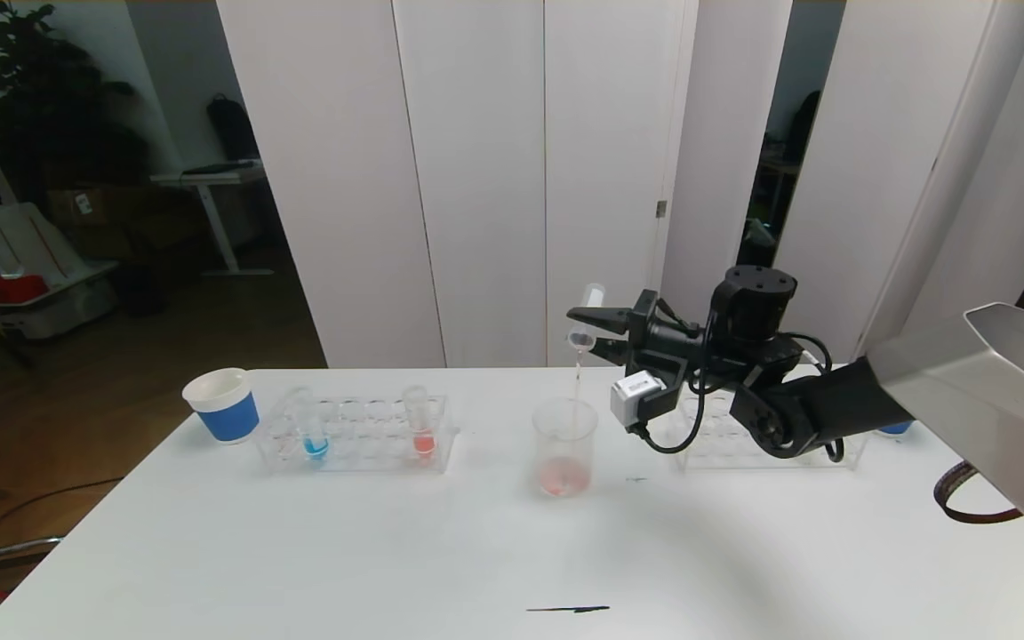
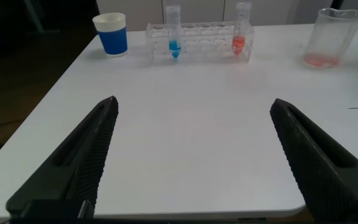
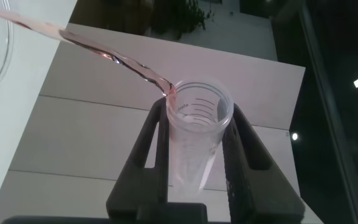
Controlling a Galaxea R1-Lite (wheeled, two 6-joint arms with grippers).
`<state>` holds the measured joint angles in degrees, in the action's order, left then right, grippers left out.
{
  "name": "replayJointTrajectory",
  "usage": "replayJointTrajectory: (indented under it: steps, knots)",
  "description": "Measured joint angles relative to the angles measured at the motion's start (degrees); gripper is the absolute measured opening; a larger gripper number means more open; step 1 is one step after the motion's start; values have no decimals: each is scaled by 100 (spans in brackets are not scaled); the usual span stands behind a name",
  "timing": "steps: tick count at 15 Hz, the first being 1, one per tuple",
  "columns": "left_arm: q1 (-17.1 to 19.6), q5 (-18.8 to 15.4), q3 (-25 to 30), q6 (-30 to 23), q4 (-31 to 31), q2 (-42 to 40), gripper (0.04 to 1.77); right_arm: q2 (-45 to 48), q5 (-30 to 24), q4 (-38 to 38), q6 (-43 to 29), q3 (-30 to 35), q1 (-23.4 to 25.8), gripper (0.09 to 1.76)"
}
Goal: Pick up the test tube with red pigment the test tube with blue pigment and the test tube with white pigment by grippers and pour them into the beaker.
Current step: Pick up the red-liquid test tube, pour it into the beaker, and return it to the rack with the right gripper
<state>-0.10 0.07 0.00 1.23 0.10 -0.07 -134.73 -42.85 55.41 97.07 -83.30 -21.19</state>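
Right tool (image 1: pixel 589 331) tips a tube (image 1: pixel 587 322) — pouring over the beaker (image 1: pixel 564 446).

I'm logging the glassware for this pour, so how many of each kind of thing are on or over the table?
Test tubes: 3 (blue pigment tube, red pigment tube, tube pouring from the right tool)
Beaker: 1
Tube racks: 2 (left rack, right rack)
Paper cups: 2 (left cup, right cup)
Total: 8
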Motion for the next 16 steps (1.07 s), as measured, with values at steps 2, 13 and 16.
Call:
replayJointTrajectory:
  steps: [2, 13, 16]
  knots:
    - [0, -2, 0, 0, 0, 0, 175, -6, 0, 10, 168, -101, 5, 58]
    - [0, 0, 0, -2, 0, 0, 175, -28, 156, 201, 185, -179, 0, 58]
    - [0, 0, 0, -2, 0, 0, 175, 107, 741, 435, -678, -46, 16, 58]
